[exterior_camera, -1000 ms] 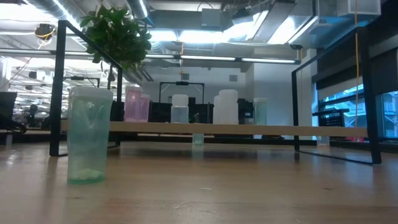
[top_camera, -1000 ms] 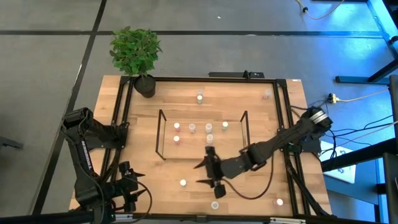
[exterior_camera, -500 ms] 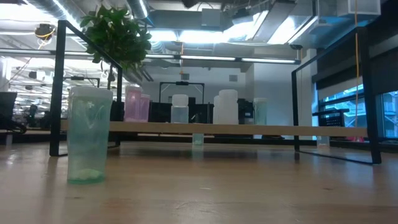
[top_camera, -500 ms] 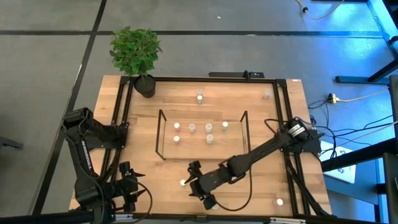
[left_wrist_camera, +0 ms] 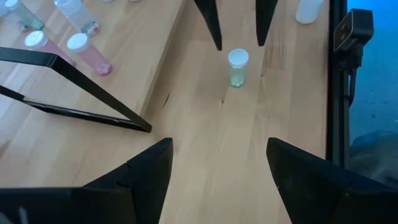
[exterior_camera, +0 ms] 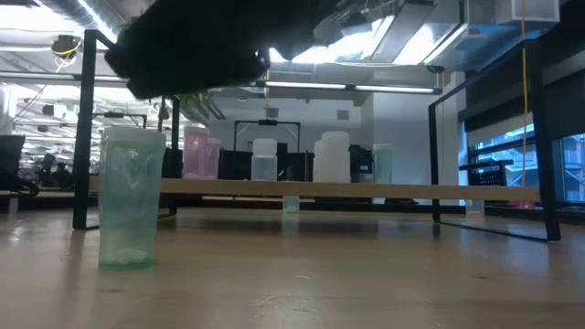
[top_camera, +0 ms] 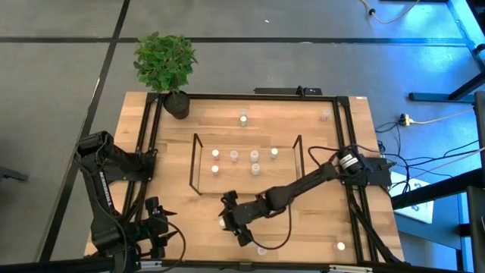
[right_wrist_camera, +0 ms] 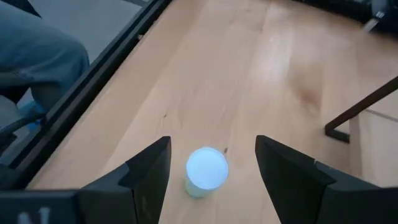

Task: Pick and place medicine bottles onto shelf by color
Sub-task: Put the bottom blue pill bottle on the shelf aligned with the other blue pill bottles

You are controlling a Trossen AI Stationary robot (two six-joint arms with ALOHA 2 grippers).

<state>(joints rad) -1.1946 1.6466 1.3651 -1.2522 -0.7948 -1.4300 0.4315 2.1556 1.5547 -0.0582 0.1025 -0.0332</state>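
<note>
Reaching: our right gripper (right_wrist_camera: 210, 165) stands open above the green-tinted bottle (right_wrist_camera: 206, 170).
Grasp: we centre, lower, close gently.
Left gripper (left_wrist_camera: 217, 165): open, parked.

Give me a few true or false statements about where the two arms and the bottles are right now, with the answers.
1. The right gripper hovers open over a green-tinted bottle on the table's front. True.
2. The left gripper holds a bottle. False: it is open and empty, parked at the front left corner.
3. Several bottles already stand inside the shelf. True.
4. The potted plant sits inside the shelf. False: it stands at the table's back left corner.
</note>
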